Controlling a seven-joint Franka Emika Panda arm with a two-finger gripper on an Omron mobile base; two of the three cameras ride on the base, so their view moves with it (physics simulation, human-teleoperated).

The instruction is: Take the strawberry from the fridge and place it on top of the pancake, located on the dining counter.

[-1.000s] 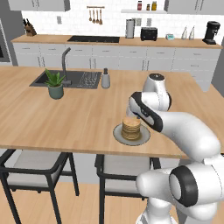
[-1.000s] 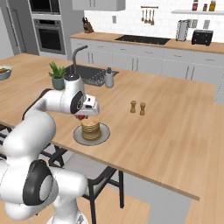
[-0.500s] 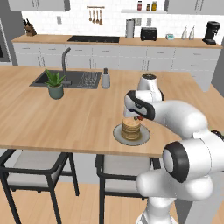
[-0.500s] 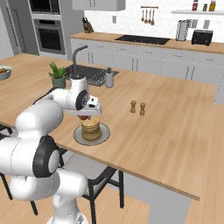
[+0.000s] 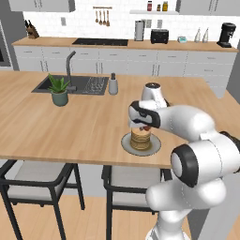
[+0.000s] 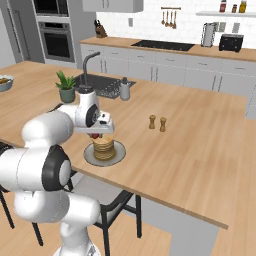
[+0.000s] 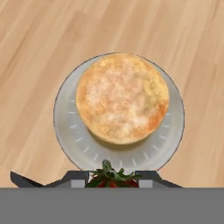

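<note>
- The white arm's two-finger gripper (image 5: 144, 126) hangs just above the small stack of round golden-brown pancakes (image 5: 140, 137) on the large light-wood dining counter (image 5: 65, 122), its fingers clamped narrowly on a tiny red strawberry with a green leafy top (image 7: 109, 177).
- From the hand camera, the berry sits at 6 o'clock between the dark finger tips (image 7: 74, 178), while the pancake stack (image 7: 122, 97) lies centred on its round grey plate (image 7: 70, 131), apart from the fruit.
- In the right base view the strawberry (image 6: 95, 135) shows as a red speck under the gripper (image 6: 97, 134), at about 10 o'clock of the pancake stack (image 6: 103, 147).
- Two small brown shakers (image 6: 157, 123) stand close together at 2 o'clock of the plate (image 6: 117, 155).
- A green potted plant (image 5: 59, 90) stands beside the built-in sink (image 5: 75, 84) at 10 o'clock of the plate (image 5: 127, 144) in the left base view.
</note>
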